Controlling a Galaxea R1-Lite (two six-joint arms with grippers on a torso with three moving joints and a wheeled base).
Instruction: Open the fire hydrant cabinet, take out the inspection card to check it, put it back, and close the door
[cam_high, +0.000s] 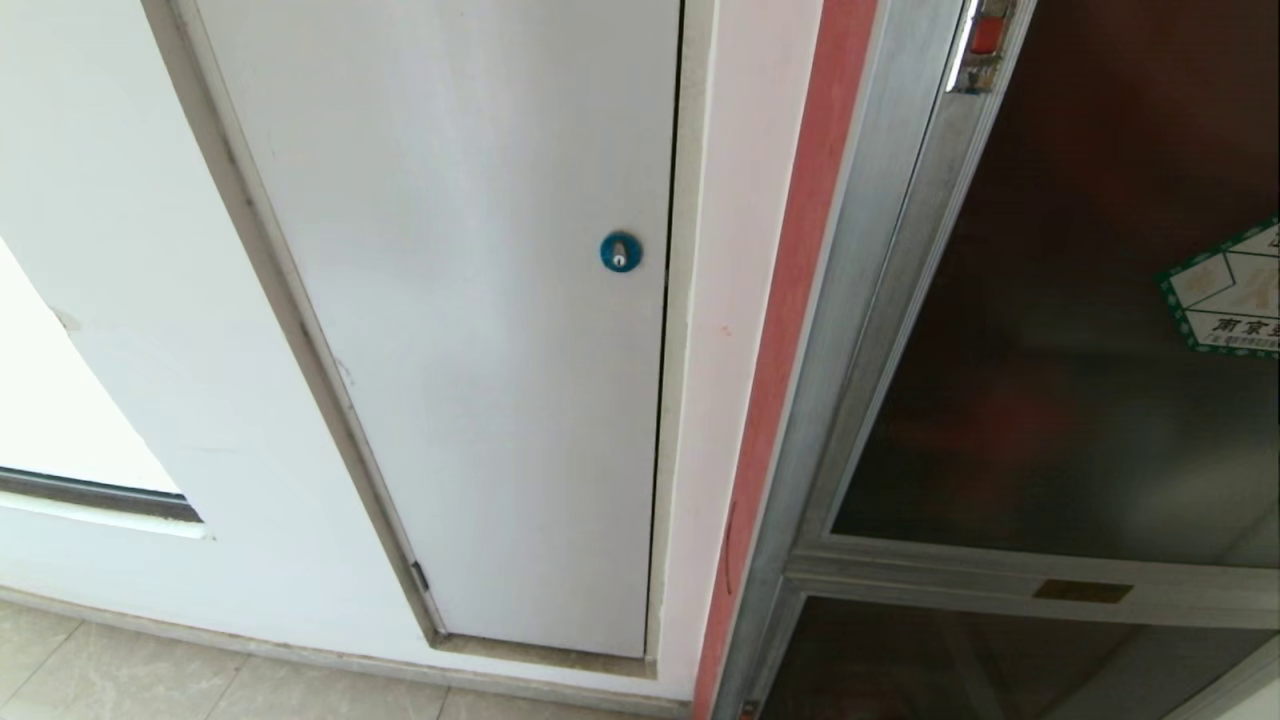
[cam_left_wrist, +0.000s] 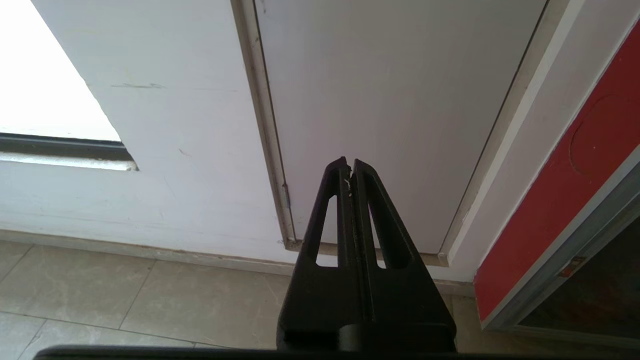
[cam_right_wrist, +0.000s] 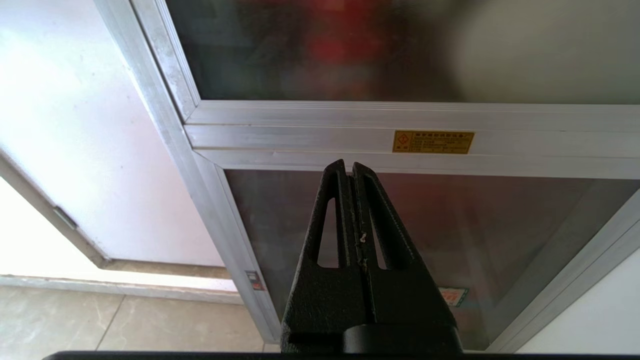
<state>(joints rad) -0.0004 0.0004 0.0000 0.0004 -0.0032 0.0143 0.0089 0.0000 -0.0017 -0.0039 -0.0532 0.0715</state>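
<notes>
Fire hydrant cabinet (cam_high: 850, 330) door (cam_high: 1060, 400) closed, at 3 o'clock of white panel (cam_high: 480, 350). Left gripper (cam_left_wrist: 349, 162) clenched, empty; right gripper (cam_right_wrist: 349, 165) clenched, empty, facing lower glass panel (cam_right_wrist: 500, 225).

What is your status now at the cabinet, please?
Left gripper shut, empty, facing the white panel. Right gripper shut, empty, before the cabinet. Door closed, nothing blocking it.
</notes>
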